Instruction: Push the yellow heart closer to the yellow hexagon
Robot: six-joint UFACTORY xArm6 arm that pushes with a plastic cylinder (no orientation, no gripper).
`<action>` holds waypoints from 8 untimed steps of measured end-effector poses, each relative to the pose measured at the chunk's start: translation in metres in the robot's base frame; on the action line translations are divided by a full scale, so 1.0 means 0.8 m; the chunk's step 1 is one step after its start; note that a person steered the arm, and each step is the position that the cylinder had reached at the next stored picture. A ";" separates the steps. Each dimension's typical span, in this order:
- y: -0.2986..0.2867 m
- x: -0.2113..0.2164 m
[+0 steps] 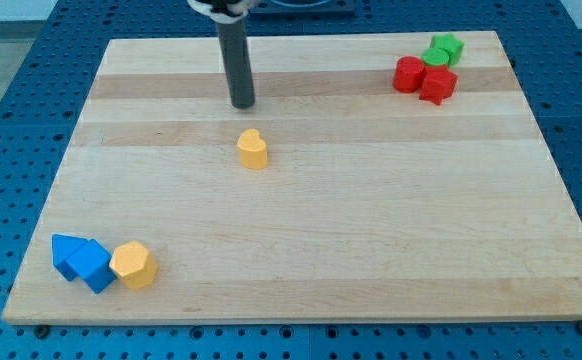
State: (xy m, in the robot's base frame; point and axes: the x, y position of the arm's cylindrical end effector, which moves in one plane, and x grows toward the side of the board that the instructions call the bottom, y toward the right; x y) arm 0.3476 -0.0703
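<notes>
The yellow heart [254, 149] sits mid-bench, well apart from the yellow hexagon [133, 265] at the bench [371, 250] bottom left beside two blue blocks [83, 260]. My tip [243, 104] stands just behind the heart, apart; no fingers here.

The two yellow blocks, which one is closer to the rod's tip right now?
The yellow heart, alone mid-board, just in front of my tip without touching it. The yellow hexagon sits far off at the view's bottom left, against the blue blocks.
</notes>
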 end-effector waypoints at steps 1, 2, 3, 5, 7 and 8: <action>0.016 0.037; 0.016 0.037; 0.014 0.067; -0.006 0.135; -0.016 0.166; 0.026 0.184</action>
State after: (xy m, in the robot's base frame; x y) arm 0.4947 -0.0494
